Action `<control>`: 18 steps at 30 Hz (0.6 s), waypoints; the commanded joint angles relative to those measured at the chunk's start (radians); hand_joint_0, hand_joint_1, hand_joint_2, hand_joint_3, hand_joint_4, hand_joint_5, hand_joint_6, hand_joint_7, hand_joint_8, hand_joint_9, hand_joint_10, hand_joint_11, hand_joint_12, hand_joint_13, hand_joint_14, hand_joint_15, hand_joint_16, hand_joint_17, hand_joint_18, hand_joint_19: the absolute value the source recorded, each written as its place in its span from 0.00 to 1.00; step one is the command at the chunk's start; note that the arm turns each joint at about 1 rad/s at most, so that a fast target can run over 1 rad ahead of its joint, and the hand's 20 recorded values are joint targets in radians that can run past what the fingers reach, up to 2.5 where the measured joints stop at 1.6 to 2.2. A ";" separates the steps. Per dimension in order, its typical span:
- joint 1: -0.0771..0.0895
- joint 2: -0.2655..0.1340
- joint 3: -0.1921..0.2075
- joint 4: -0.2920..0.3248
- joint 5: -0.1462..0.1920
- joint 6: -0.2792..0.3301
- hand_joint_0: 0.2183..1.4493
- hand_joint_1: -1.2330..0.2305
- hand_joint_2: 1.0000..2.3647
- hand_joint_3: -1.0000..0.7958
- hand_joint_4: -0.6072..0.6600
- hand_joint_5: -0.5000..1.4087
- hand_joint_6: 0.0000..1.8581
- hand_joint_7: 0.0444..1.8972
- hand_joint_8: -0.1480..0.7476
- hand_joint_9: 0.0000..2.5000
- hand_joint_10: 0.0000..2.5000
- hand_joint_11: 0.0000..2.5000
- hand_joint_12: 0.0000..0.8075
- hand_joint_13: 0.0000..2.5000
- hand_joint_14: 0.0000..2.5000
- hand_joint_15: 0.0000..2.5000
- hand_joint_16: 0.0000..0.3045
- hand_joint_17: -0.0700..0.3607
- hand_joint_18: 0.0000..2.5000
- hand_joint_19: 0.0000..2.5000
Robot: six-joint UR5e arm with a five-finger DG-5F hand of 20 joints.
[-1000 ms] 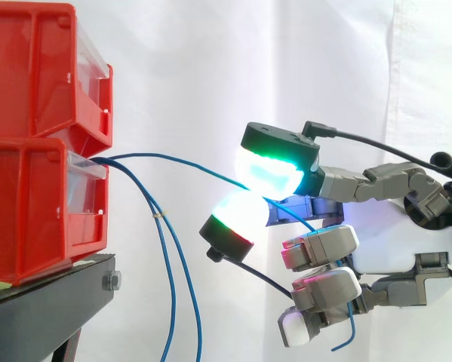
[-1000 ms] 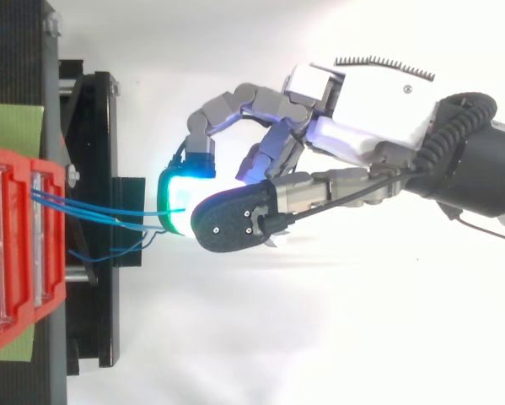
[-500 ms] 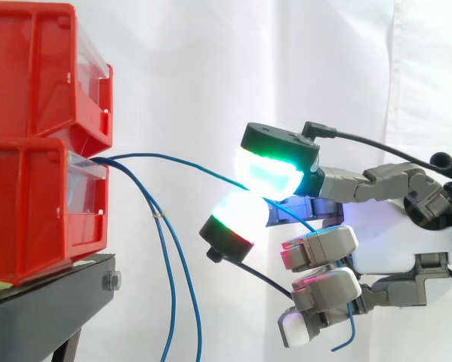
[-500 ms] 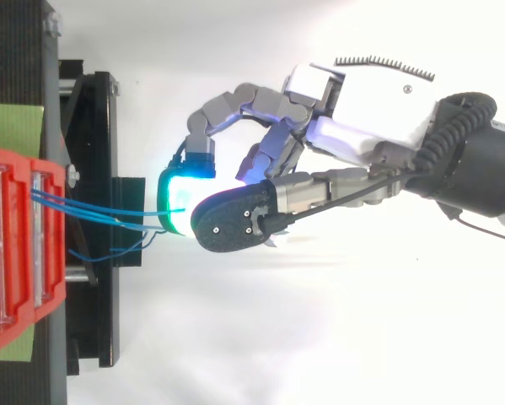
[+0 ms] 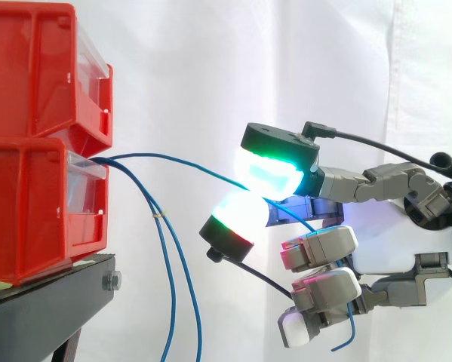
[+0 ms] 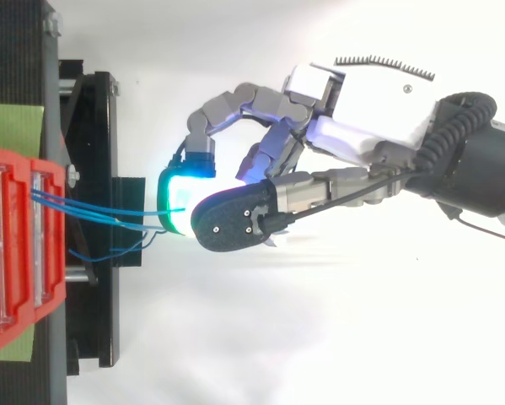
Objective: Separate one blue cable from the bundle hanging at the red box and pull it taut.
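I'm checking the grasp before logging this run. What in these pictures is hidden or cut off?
- Side view: the contact on the blue cable is hidden between the robot hand's glowing pads.
- Side view: the hanging cables' lower ends are cut off by the bottom edge.
- Both views: the cables' start is hidden inside the red bin.
- Top view: one pad's black back covers the pinch.

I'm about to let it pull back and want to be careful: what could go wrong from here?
1. The blue cable is only pinched between two glowing pads of the hand, with a short free end past the grip, so a pull may slip it out.
2. It leaves the lower red bin beside the two hanging cables, so tension might drag them along.
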 commanded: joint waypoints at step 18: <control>0.000 0.000 0.000 0.000 0.000 0.000 0.43 0.38 0.02 0.41 0.33 0.14 0.51 0.59 0.41 0.54 0.03 0.67 0.36 0.53 0.01 0.50 0.15 0.40 0.30 0.27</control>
